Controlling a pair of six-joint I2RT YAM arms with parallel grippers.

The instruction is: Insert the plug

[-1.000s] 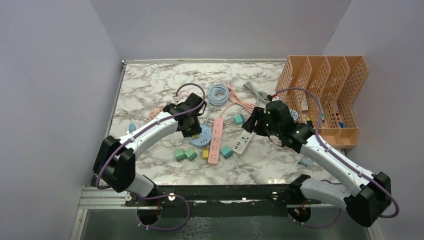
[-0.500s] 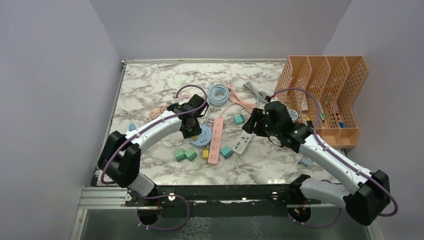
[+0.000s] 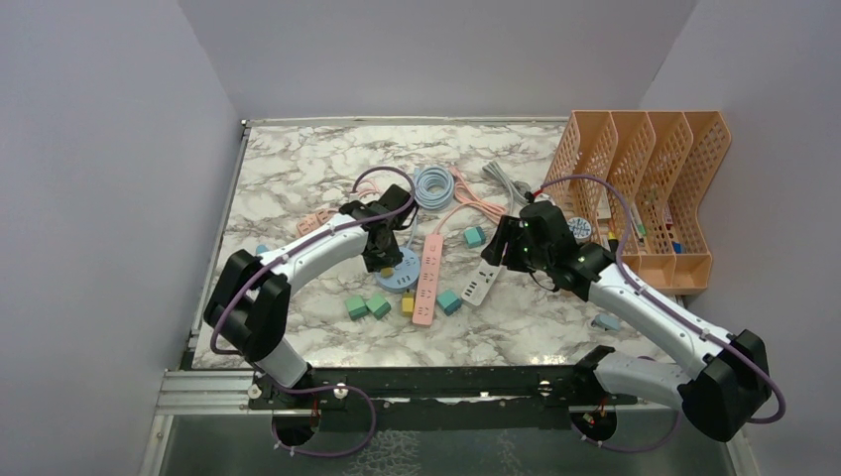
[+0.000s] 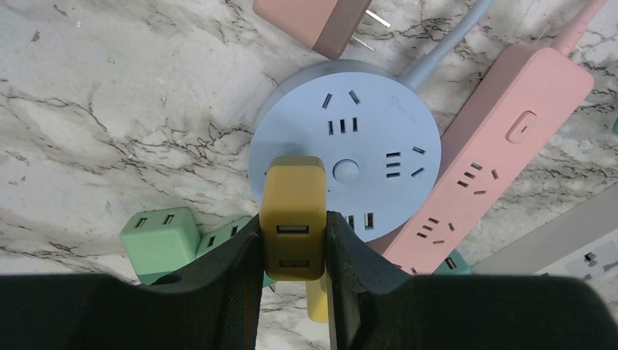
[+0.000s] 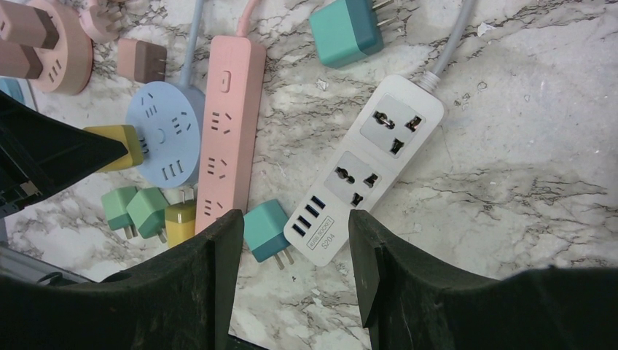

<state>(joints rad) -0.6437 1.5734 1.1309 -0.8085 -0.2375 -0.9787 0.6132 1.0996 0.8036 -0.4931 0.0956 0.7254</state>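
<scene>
yellow plug (image 4: 293,213) prongs hidden | seated in round blue socket (image 4: 368,109)? can't tell | white strip (image 4: 572,249) cut at pic edge

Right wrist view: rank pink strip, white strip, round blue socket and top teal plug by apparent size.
Largest: pink strip and white strip, roughly alike.
Then round blue socket.
Smallest: top teal plug.

top: high, rear, whole table (image 3: 298,169) | wrists: close, looking down | shared: round blue socket (image 4: 306,138)
</scene>
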